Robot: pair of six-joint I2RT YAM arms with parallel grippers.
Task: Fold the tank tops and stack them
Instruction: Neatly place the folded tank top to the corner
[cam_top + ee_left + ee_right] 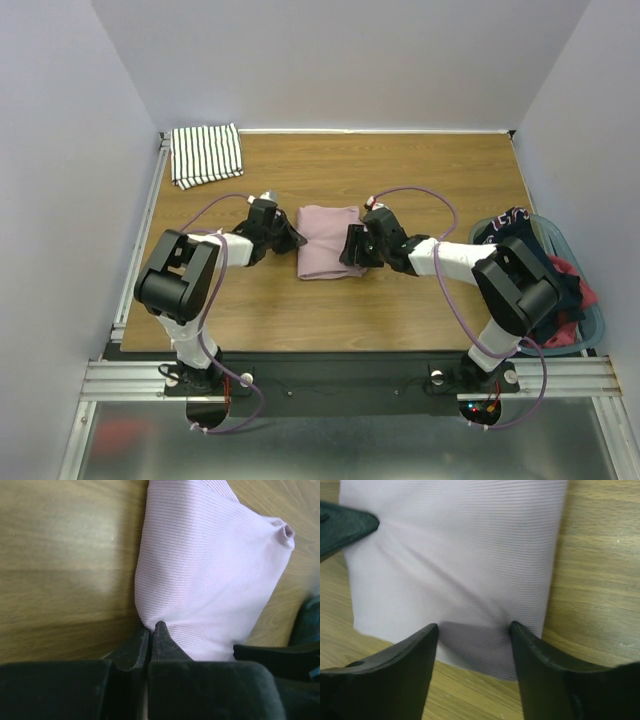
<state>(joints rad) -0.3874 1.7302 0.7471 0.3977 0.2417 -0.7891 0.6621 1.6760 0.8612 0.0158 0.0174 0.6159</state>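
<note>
The pink tank top lies folded at the middle of the desk; the left tool pinches its 9 o'clock edge; the right tool gapes astride its 3 o'clock edge; folding looks finished, so stacking is probably next: the right tool lets go first, then the left alone carries it onto the striped tank top at 10 o'clock.

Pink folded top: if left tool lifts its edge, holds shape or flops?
Probably flops: pink top is thin ribbed knit, creasing toward the left tool pinching its edge. Likely light; folds may fall open unless the open right tool grips too.
</note>
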